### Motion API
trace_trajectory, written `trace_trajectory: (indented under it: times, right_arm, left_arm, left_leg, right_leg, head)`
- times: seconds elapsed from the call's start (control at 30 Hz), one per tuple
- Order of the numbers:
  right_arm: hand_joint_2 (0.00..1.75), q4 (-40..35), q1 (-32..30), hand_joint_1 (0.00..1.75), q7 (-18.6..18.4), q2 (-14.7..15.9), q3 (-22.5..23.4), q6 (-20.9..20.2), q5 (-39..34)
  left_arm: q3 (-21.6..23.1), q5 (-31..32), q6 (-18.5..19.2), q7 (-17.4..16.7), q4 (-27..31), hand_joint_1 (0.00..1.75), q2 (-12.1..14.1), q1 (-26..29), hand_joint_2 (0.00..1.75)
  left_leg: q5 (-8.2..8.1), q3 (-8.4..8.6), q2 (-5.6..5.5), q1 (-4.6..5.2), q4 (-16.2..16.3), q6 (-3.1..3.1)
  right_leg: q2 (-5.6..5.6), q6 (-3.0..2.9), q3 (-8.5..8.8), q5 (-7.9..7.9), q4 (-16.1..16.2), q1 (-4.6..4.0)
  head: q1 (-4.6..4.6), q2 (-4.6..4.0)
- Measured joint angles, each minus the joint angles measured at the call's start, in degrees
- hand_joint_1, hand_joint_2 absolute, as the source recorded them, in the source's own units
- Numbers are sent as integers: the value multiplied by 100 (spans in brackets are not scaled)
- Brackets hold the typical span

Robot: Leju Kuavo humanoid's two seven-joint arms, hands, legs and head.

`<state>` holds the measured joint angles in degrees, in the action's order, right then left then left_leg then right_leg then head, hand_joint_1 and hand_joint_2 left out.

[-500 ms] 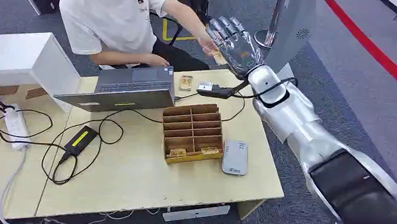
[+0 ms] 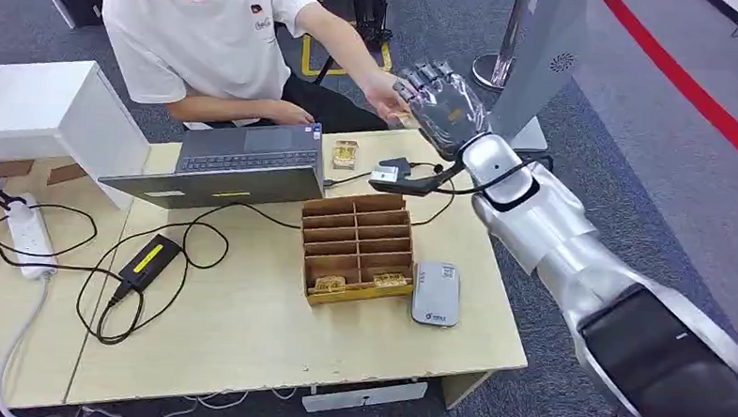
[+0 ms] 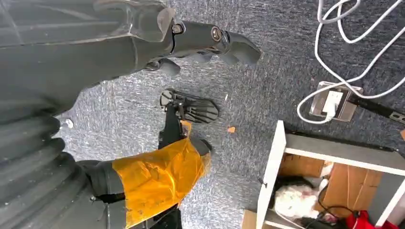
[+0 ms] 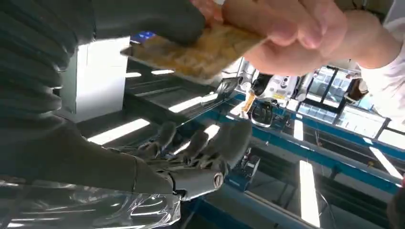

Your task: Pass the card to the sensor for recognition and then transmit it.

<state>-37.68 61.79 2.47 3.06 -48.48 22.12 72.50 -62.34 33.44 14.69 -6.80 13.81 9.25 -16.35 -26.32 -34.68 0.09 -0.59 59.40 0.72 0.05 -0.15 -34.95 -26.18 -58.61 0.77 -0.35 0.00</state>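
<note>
My right hand [image 2: 442,101] is raised beyond the table's far edge, fingers curled. A tan card [image 2: 407,121] sits at its palm side. In the right wrist view my thumb [image 4: 143,19] lies on one end of the card [image 4: 200,47], and a person's hand [image 4: 286,33] grips the other end. My other fingers [image 4: 205,143] lie apart from the card. The grey-white card sensor [image 2: 437,293] lies on the table near the right front. My left hand [image 3: 200,40] hangs over grey carpet with nothing in it.
A wooden slotted box [image 2: 358,246] with cards in its front slots stands mid-table. Behind it are a laptop [image 2: 226,169], another card [image 2: 346,154] and a small black device [image 2: 390,170] with a cable. A power strip [image 2: 28,231] and adapter [image 2: 149,260] lie left.
My right hand has lowered slightly and its fingers have curled inward. The person's hand stays at the card.
</note>
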Motion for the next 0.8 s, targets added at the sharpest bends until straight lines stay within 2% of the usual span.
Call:
trace_trajectory:
  times: [0.63,0.8]
  right_arm:
    - [175,-33,-27,175,-46,116,-114,20,-85]
    - [175,-33,-61,175,-46,142,-160,39,-66]
  left_arm:
    - [-2,-2,94,48,0,0,2,-3,175]
    - [-2,-9,-39,28,0,0,0,-2,175]
  left_leg:
    - [0,-1,-1,1,0,0]
    - [0,-1,-1,0,0,0]
  right_leg:
    - [-1,0,1,0,1,0]
    - [-1,0,0,0,1,0]
  head:
    - [0,0]
    - [0,2]
